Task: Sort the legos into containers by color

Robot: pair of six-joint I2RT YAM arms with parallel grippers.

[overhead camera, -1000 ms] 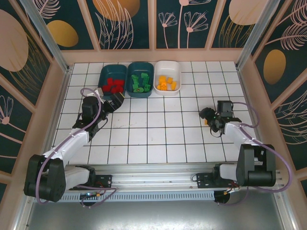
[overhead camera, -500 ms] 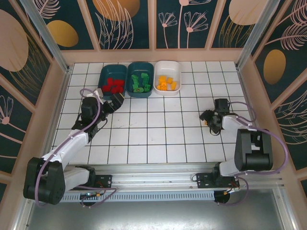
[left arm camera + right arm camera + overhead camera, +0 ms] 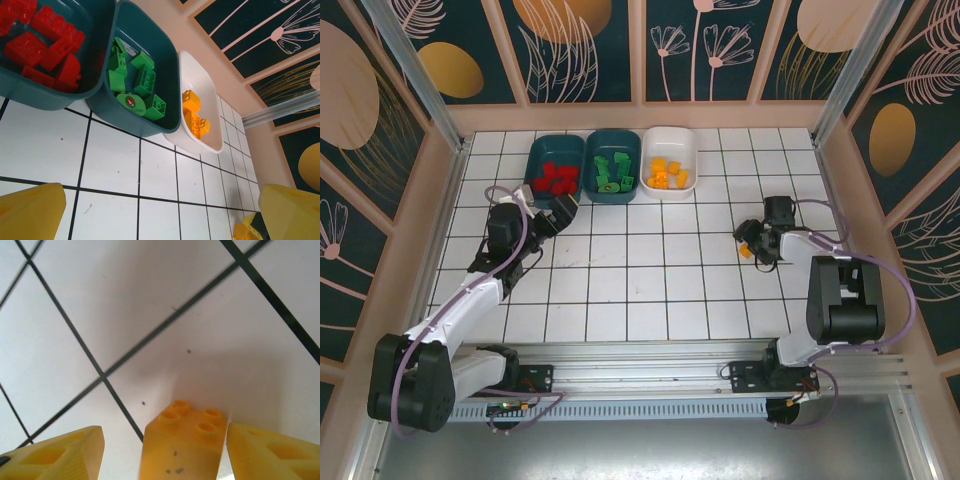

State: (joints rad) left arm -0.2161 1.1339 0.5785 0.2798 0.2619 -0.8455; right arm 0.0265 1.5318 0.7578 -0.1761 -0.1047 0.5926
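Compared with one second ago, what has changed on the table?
The right hand moved slightly away from its base and leftward, while its arm folded in; an orange brick lies between its open fingers. The left hand and the three tubs stayed as they were.

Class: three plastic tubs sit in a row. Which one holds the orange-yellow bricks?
The white plastic tub at the row's right end; the left dark teal tub holds red bricks, the middle dark teal tub green bricks.
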